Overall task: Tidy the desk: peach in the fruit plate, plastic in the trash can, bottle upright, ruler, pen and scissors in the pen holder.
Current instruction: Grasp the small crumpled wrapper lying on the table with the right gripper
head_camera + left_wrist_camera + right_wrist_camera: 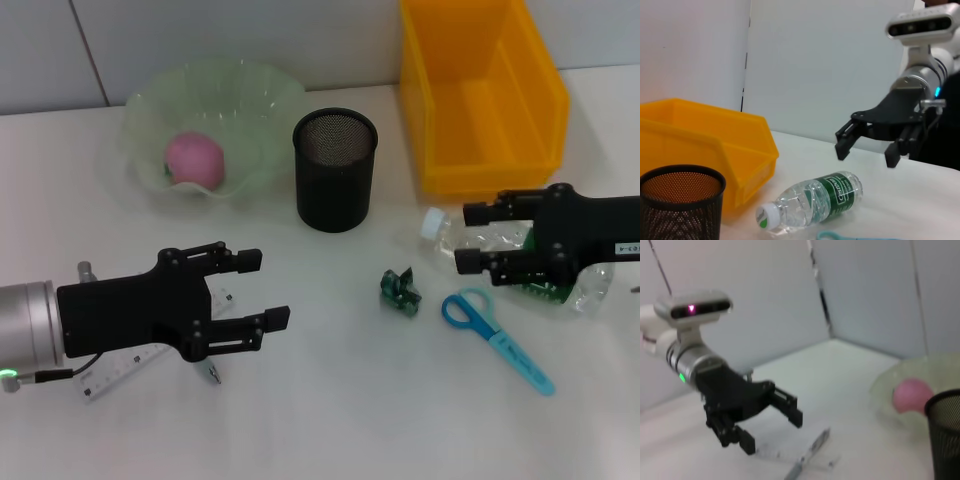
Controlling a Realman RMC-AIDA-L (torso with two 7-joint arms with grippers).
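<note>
The pink peach (194, 160) lies in the green fruit plate (255, 100) at the back left. A crumpled green plastic scrap (400, 290) sits mid-table. The clear bottle (590, 287) lies on its side at the right, white cap toward the middle. Just above it hovers my right gripper (478, 238), open and not touching it, as the left wrist view shows (867, 145). Blue scissors (497, 341) lie in front of the bottle. My left gripper (265, 290) is open above the clear ruler (120, 366) and the pen (213, 375), mostly hidden beneath it.
The black mesh pen holder (335, 170) stands behind the centre. The yellow trash can (480, 90) is at the back right, just behind the bottle. A wall runs along the table's far edge.
</note>
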